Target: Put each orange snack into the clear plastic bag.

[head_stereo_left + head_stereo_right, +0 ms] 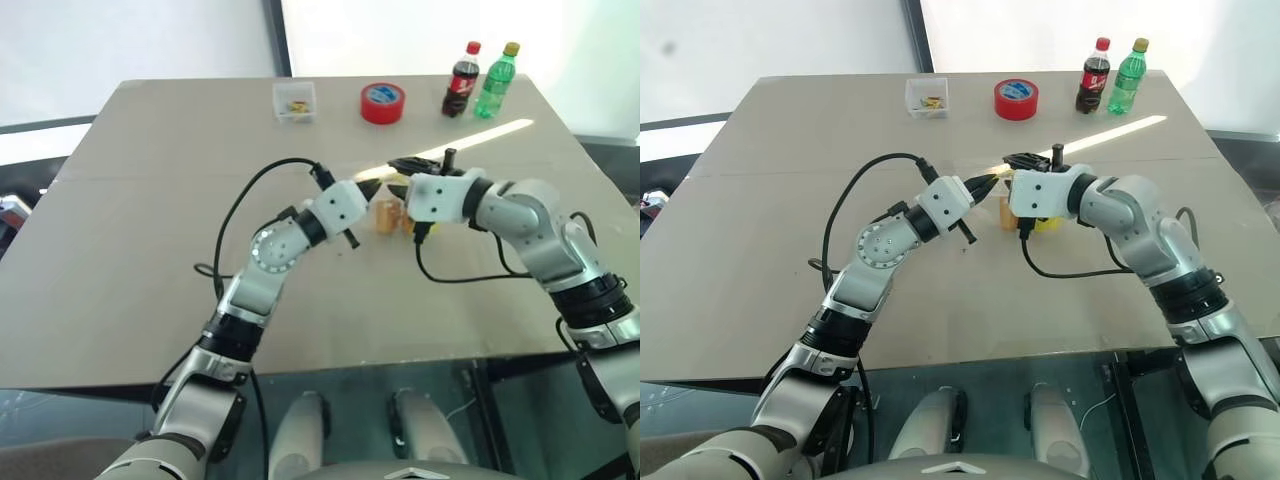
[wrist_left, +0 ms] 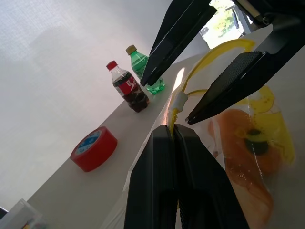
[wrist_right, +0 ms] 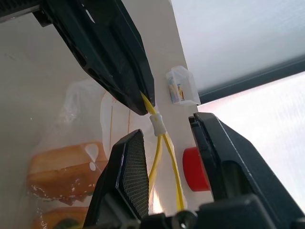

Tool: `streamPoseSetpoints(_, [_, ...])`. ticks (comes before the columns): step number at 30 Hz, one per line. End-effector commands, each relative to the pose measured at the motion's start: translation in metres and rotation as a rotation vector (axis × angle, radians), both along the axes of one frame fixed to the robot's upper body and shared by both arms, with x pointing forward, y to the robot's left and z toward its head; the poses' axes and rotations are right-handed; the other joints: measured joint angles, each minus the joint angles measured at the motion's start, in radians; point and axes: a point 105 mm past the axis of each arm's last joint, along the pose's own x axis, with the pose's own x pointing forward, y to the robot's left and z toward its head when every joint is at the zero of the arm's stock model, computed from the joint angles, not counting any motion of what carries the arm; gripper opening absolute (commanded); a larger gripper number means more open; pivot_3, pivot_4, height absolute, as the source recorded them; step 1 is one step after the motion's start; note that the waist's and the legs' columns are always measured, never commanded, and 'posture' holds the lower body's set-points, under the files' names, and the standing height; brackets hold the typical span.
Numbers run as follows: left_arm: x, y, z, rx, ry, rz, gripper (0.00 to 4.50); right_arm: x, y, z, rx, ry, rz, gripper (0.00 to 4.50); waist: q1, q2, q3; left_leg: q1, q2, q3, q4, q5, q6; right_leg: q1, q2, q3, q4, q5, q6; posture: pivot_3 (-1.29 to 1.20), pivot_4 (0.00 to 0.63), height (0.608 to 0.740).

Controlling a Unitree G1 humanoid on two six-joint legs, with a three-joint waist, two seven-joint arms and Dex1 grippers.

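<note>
Above mid-table, the left gripper (image 2: 172, 131) pinches the yellow strip of the clear plastic bag (image 2: 248, 157) (both orange snacks (image 3: 59, 167) inside), while the right gripper (image 3: 167, 152) hangs parted astride its yellow loop, jaws gripping nothing

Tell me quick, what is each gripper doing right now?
Left gripper: shut on the yellow strip of the clear plastic bag.
Right gripper: open, fingers either side of that strip, holding nothing.

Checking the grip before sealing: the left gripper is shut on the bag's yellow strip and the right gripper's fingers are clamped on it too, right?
Not quite. The left gripper is shut on the clear plastic bag, but the right wrist view shows the right gripper with fingers apart around the yellow strip, not clamped.
</note>
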Motion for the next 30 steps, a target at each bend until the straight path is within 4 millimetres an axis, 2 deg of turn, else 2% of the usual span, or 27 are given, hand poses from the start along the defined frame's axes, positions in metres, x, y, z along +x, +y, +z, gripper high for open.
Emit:
streamPoseSetpoints(1, [-0.0048, -0.0012, 0.014, -0.03, -0.045, -0.01, 0.0, -0.0024, 0.0041, 0.0167, 0.015, -0.07, 0.024, 1.81, 0.0, 0.0, 0.0, 0.0, 0.0, 0.0, 0.0, 0.0, 0.0, 0.0, 0.0, 0.0, 0.0, 0.0, 0.0, 0.0, 0.15, 0.74])
streamPoseSetpoints(4, [-0.0046, -0.0015, 0.0143, -0.032, -0.045, -0.009, 0.0, -0.0027, 0.0041, 0.0167, 0.019, -0.07, 0.025, 1.81, 0.0, 0.0, 0.0, 0.0, 0.0, 0.0, 0.0, 0.0, 0.0, 0.0, 0.0, 0.0, 0.0, 0.0, 0.0, 0.0, 0.15, 0.74])
streamPoseSetpoints(5, [-0.0045, -0.0015, 0.0145, -0.032, -0.045, -0.009, 0.0, -0.0026, 0.004, 0.0166, 0.021, -0.068, 0.025, 1.29, 0.0, 0.0, 0.0, 0.0, 0.0, 0.0, 0.0, 0.0, 0.0, 0.0, 0.0, 0.0, 0.0, 0.0, 0.0, 0.0, 0.15, 0.74])
streamPoseSetpoints(22, [-0.005, -0.0015, 0.0154, -0.034, -0.044, -0.008, 0.0, 0.0012, -0.0024, 0.0121, 0.011, -0.064, -0.005, 1.29, 0.0, 0.0, 0.0, 0.0, 0.0, 0.0, 0.0, 0.0, 0.0, 0.0, 0.0, 0.0, 0.0, 0.0, 0.0, 0.0, 0.15, 0.74])
streamPoseSetpoints(27, [-0.0056, -0.0024, 0.0163, -0.034, -0.045, -0.013, 0.0, 0.0009, -0.002, 0.0122, 0.018, -0.059, -0.005, 0.25, 0.0, 0.0, 0.0, 0.0, 0.0, 0.0, 0.0, 0.0, 0.0, 0.0, 0.0, 0.0, 0.0, 0.0, 0.0, 0.0, 0.15, 0.74])
streamPoseSetpoints(30, [-0.0058, -0.0027, 0.0162, -0.033, -0.044, -0.015, 0.0, 0.0004, -0.0002, 0.0121, 0.022, -0.06, -0.001, 0.25, 0.0, 0.0, 0.0, 0.0, 0.0, 0.0, 0.0, 0.0, 0.0, 0.0, 0.0, 0.0, 0.0, 0.0, 0.0, 0.0, 0.15, 0.74])
